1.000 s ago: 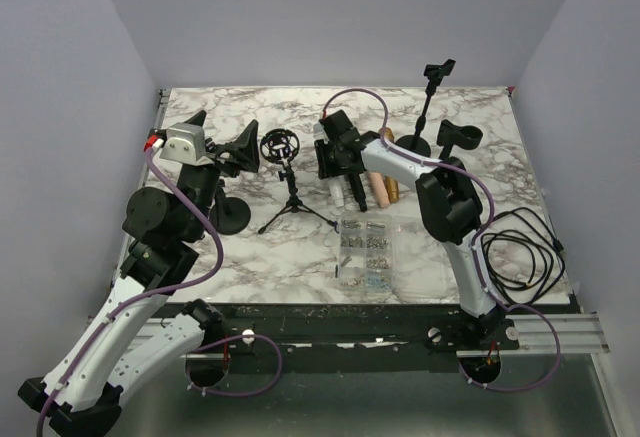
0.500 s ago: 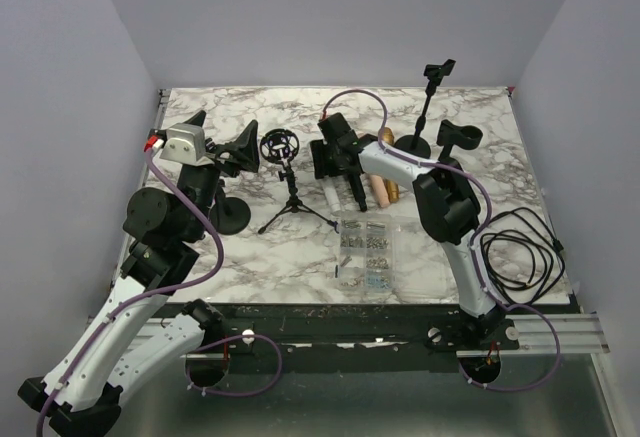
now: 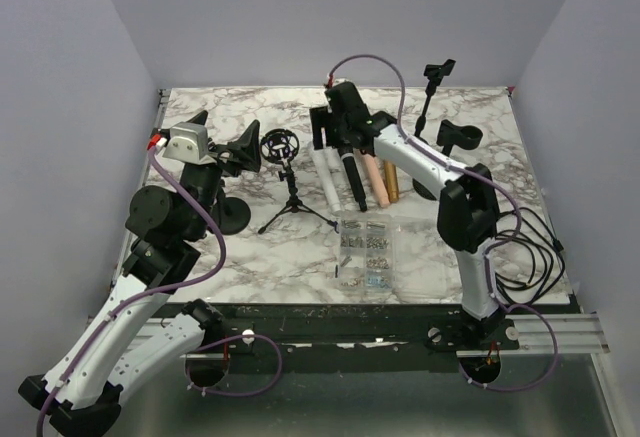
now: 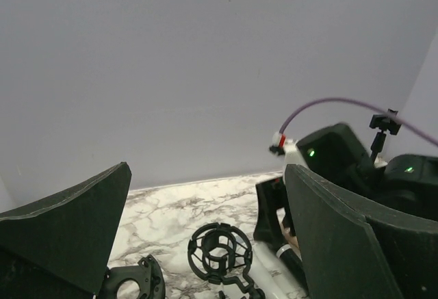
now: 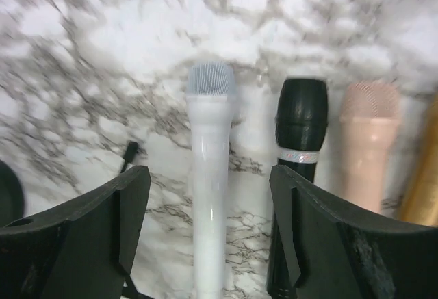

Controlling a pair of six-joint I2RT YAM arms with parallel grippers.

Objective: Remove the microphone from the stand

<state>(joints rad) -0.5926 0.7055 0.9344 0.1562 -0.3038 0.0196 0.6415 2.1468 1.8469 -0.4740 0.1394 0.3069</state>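
The tripod stand point(image 3: 290, 197) with its black shock mount point(image 3: 279, 145) stands left of centre, and the mount is empty; it also shows in the left wrist view point(image 4: 220, 252). A white microphone point(image 3: 325, 179) lies flat on the table beside a black one point(image 3: 355, 182), a pink one point(image 3: 376, 183) and a gold one point(image 3: 392, 183). My right gripper point(image 3: 332, 143) is open and empty, hovering over the white microphone point(image 5: 211, 176), with the black microphone point(image 5: 301, 128) by its right finger. My left gripper point(image 3: 222, 137) is open and empty, left of the mount.
A clear parts box point(image 3: 364, 253) lies in front of the microphones. A tall black stand with a round base point(image 3: 428, 97) and a black clip point(image 3: 458, 135) stand at the back right. A coiled black cable point(image 3: 520, 247) lies right. A round-based stand point(image 3: 228, 213) sits below my left gripper.
My right gripper has moved back and up, but is still over the row of microphones, and the white microphone lies on the table below it. The left arm has barely moved.
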